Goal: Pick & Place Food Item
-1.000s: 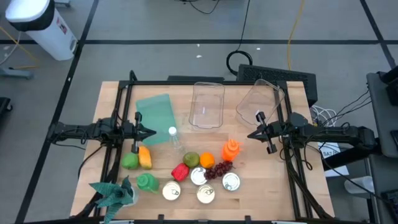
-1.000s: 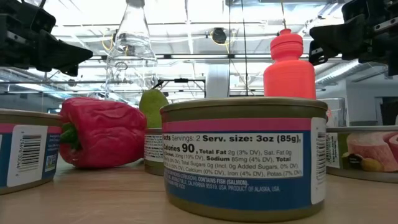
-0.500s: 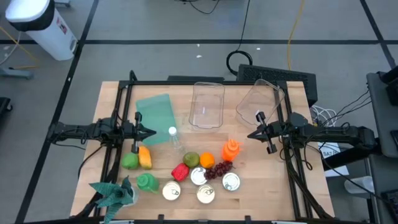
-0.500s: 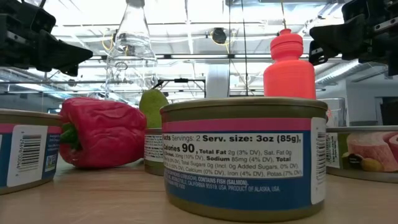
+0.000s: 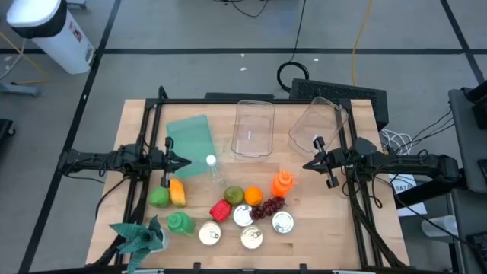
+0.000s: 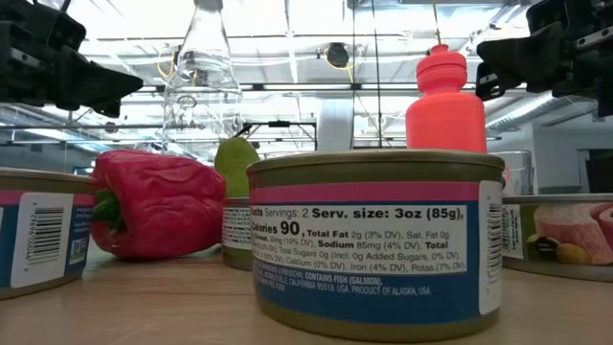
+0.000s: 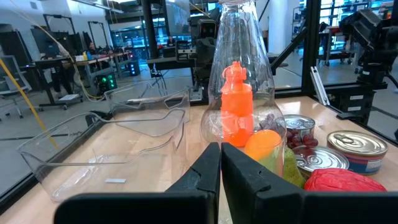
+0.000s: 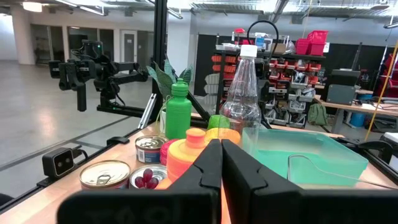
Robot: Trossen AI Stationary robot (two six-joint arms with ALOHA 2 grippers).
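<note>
High view shows the food untouched: red pepper (image 5: 220, 209), pear (image 5: 233, 195), orange (image 5: 253, 195) and grapes (image 5: 267, 207) sit clustered with the cans (image 5: 282, 222) near the table's (image 5: 319, 243) front edge, well apart from the two clear containers (image 5: 253, 127) at the back. Left gripper (image 5: 185, 161) and right gripper (image 5: 307, 164) hover at either side, fingers pressed together and empty. By my reading nothing is picked yet, so the whole pick and place remains.

Bright, even light falls from overhead; the table (image 5: 319, 228) shows only faint, soft shadows. In the low view ceiling lights glare white behind the clear bottle (image 6: 201, 77), the near can (image 6: 375, 240) is sharp, and the room behind blurs
</note>
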